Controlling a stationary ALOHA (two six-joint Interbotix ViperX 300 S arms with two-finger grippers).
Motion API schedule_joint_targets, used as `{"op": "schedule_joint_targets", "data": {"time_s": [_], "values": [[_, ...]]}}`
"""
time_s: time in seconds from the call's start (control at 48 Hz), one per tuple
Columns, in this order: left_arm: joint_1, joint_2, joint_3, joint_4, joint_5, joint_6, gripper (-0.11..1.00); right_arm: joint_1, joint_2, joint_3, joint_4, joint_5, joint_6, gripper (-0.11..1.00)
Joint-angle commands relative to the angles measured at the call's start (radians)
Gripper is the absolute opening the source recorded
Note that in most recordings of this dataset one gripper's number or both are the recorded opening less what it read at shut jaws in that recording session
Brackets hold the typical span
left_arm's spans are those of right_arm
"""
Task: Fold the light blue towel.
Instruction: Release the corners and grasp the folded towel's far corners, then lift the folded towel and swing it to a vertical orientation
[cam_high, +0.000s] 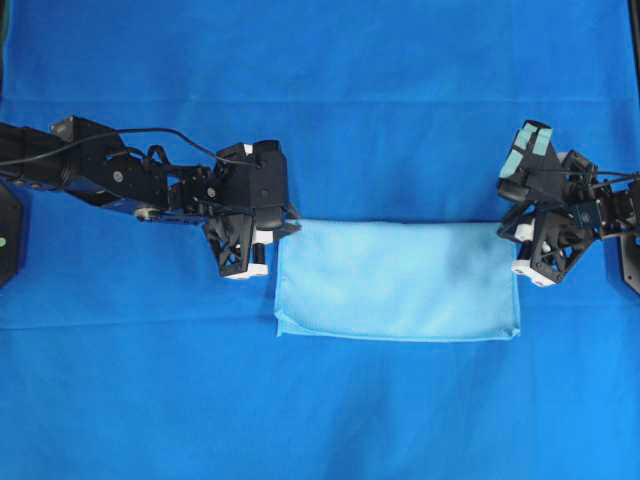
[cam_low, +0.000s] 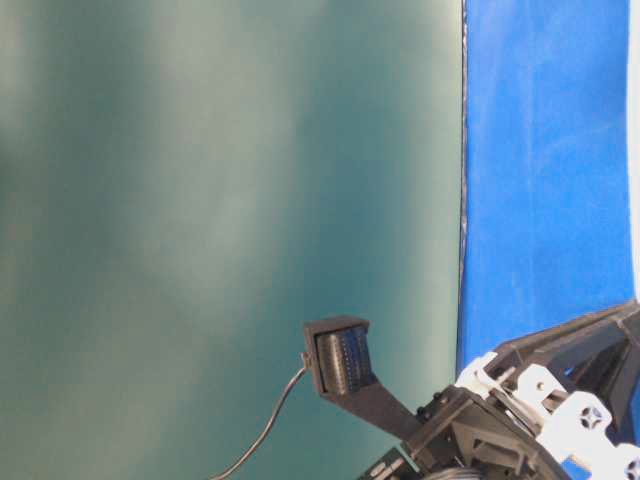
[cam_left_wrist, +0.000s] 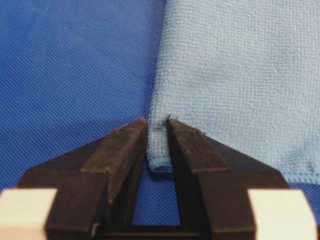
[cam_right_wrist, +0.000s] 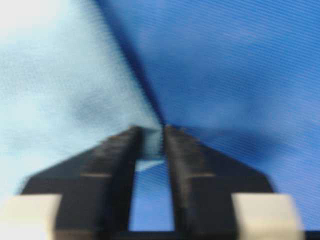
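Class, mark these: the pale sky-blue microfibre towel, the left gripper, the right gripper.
pale sky-blue microfibre towel (cam_high: 398, 280): overhead view, middle of the cloth.
left gripper (cam_left_wrist: 158, 131): left wrist view, between fingertips.
right gripper (cam_right_wrist: 151, 136): right wrist view, between fingertips.

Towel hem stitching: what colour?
Darker blue stitching on the light blue towel, clearest in the left wrist view.

Even, bright overhead light, soft shadows only. Right wrist view blurred throughout. Table-level view hazy, its green backdrop (cam_low: 220, 200) unevenly lit.
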Motion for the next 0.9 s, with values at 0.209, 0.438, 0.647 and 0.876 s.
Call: {"op": "schedule_joint_targets", "data": {"time_s": [0.209,0.438,0.647,0.876], "values": [[-0.003,-0.015,-0.037,0.0,0.107,0.002,0.04,-0.003,-0.017,0.003,-0.003,-0.04,-0.003,0.02],[-0.003,-0.091,-0.063,-0.002,0.173,0.0,0.04,0.002,-0.083,-0.008,-0.002,-0.021,0.005,0.02],[-0.012,-0.235,-0.094,-0.002,0.259,-0.017,0.04,0.02,-0.249,-0.061,0.002,0.15,0.002,0.02],[-0.037,-0.337,-0.115,-0.002,0.278,-0.014,0.04,0.049,-0.445,-0.106,0.003,0.336,0.008,0.02]]}}
